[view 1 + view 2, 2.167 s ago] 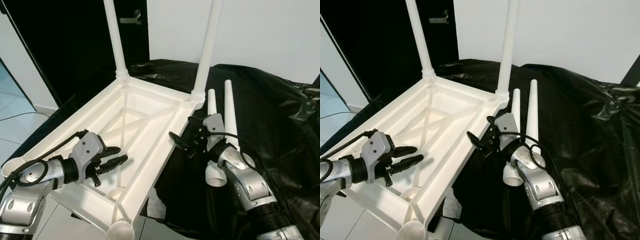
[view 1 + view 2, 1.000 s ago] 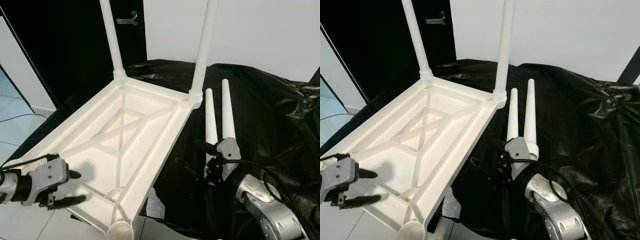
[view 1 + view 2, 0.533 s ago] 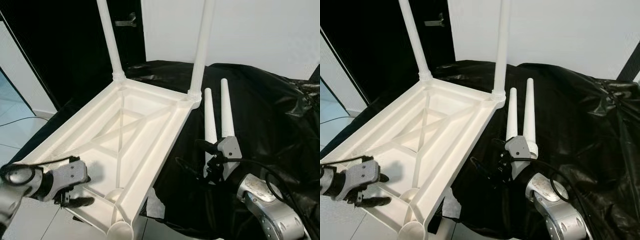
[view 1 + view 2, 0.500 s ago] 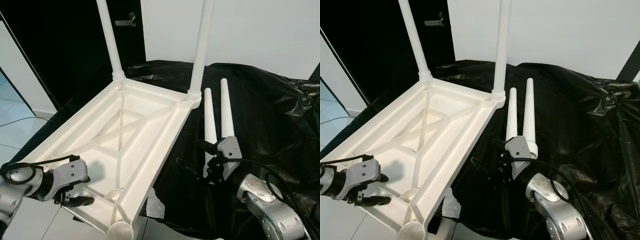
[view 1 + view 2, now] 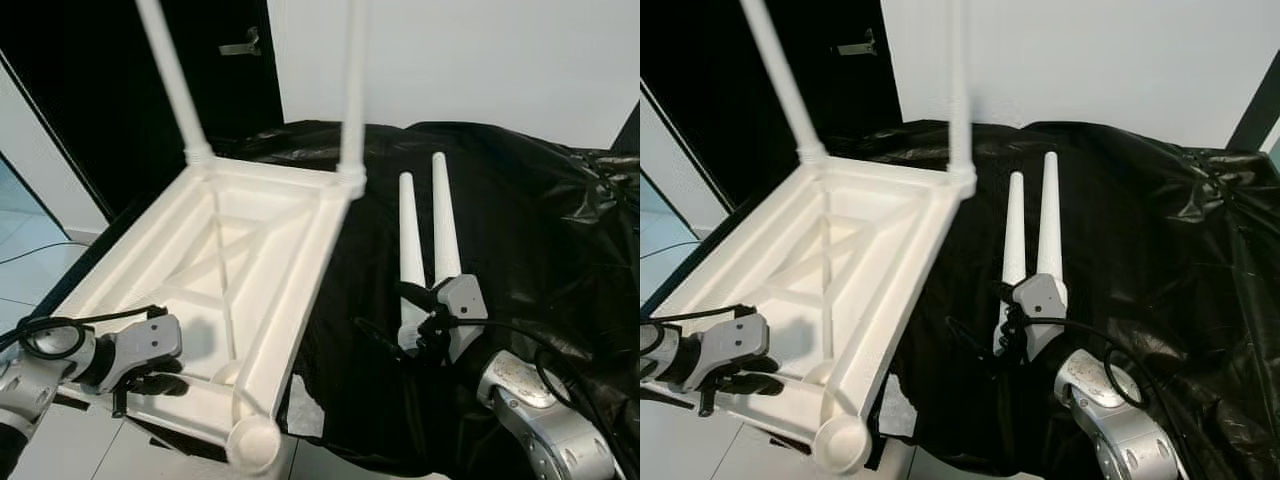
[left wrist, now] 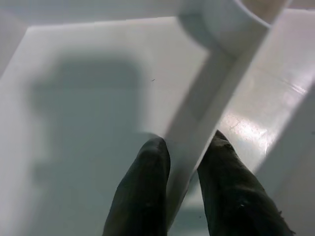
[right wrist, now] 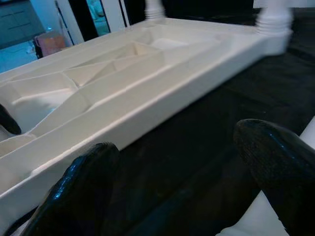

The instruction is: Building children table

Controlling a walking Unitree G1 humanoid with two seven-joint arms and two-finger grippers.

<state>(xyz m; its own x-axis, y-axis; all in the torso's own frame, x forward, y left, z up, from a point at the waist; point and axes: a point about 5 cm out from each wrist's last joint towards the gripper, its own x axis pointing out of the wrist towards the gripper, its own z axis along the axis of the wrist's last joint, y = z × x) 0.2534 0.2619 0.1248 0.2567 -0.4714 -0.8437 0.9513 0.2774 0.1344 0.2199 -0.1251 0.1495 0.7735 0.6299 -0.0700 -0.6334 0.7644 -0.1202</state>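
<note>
I have the left gripper (image 6: 184, 167) clamped on a rib of the upturned table top (image 5: 250, 250) at 8 o'clock. The right gripper (image 7: 177, 182), fingers apart, hovers at the two loose legs (image 5: 425, 225) at 3 o'clock. My next move is probably closing on one leg for the empty socket (image 5: 252, 443) at 6 o'clock.

upturned table top (image 5: 250, 250) lies on the sheet (image 5: 540, 220), two loose legs (image 5: 425, 225) right of it.

Plastics, film and metal

Smooth white plastic table frame (image 5: 250, 240) at left; glossy crinkled black sheet (image 5: 540, 220) at right; matt loose legs (image 5: 425, 225); brushed silver arm (image 5: 545, 425) lower right.
</note>
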